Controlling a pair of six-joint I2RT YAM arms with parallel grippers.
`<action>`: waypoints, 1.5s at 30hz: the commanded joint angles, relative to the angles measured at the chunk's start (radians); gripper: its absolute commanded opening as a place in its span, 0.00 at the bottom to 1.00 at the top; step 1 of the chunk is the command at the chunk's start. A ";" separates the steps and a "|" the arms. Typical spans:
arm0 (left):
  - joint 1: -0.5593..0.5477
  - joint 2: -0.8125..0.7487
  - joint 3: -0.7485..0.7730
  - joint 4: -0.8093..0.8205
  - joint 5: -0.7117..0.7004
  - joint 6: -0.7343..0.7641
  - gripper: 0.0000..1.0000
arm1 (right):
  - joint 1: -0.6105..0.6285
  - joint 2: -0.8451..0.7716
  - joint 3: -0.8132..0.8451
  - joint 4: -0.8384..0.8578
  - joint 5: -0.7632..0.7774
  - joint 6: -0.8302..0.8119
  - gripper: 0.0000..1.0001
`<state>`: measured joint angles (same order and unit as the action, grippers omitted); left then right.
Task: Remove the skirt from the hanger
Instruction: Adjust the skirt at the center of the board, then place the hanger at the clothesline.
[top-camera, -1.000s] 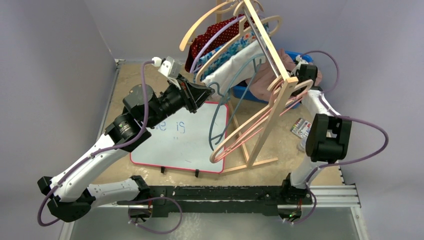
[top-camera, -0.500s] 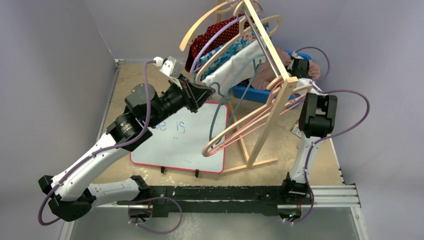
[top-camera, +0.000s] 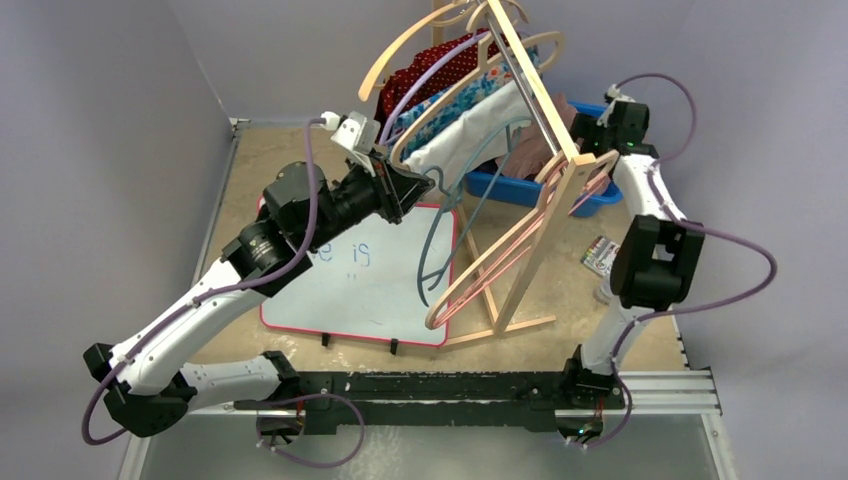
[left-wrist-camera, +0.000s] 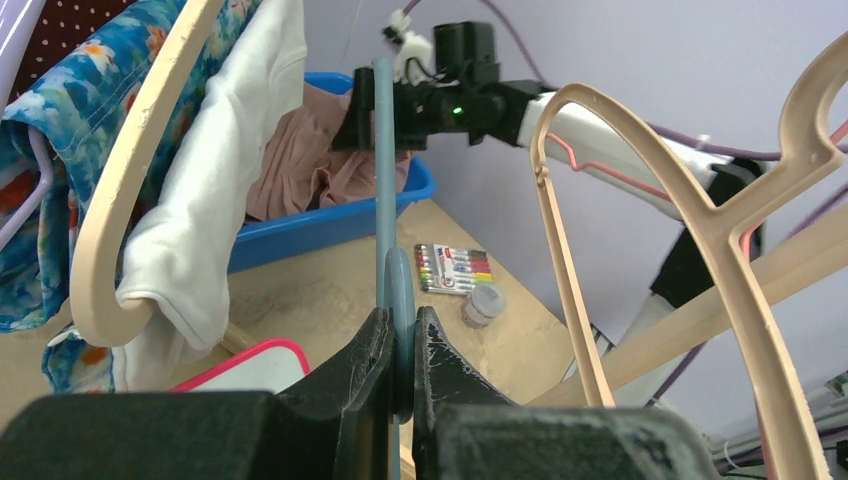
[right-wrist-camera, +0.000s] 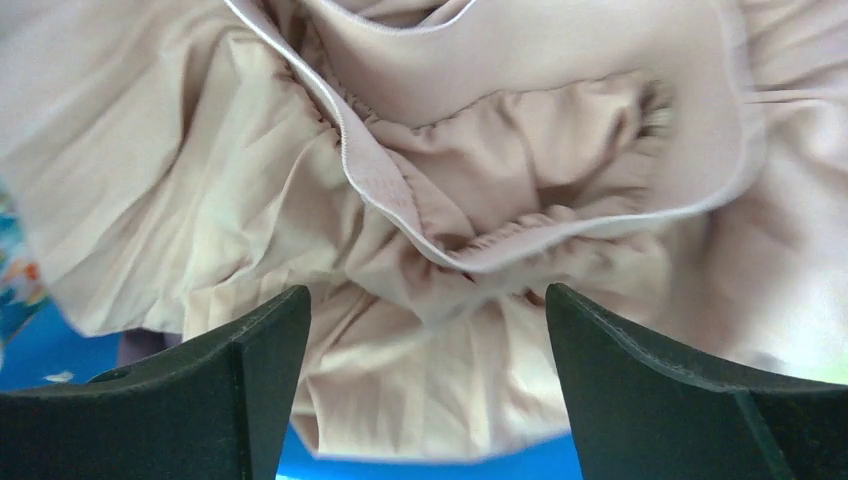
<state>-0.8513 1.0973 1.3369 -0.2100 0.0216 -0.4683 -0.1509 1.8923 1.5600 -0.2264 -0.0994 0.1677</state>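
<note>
Top external view: the left gripper (top-camera: 418, 186) is clamped shut on the upper stem of a thin blue-grey hanger (top-camera: 432, 238), which carries no garment. The skirt (top-camera: 535, 158), pale pink-beige cloth, lies bunched in the blue bin (top-camera: 497, 187) at the far right of the table, just beneath the right gripper (top-camera: 598, 130).

Left wrist view: both black fingers pinch the hanger's flat plastic stem. The skirt is well apart from this gripper, across the table in the bin.

Right wrist view: the dark fingers (right-wrist-camera: 240, 390) stand wide apart and hold nothing. The skirt lies close below them. It is matte and pleated, with a gathered elastic waistband. Contact cannot be determined.
</note>
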 joint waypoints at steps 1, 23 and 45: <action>0.001 0.019 0.073 0.003 -0.003 0.054 0.00 | -0.076 -0.170 -0.002 -0.039 -0.054 -0.003 0.90; 0.002 0.249 0.207 0.038 0.154 0.037 0.00 | -0.248 -0.661 -0.535 0.348 -0.700 0.289 0.87; 0.003 0.390 0.315 0.022 0.166 0.018 0.00 | -0.161 -0.802 -0.922 0.945 -0.940 0.687 0.75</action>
<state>-0.8509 1.4925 1.5887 -0.2520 0.1547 -0.4351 -0.3607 1.1347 0.6380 0.5797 -1.0237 0.7670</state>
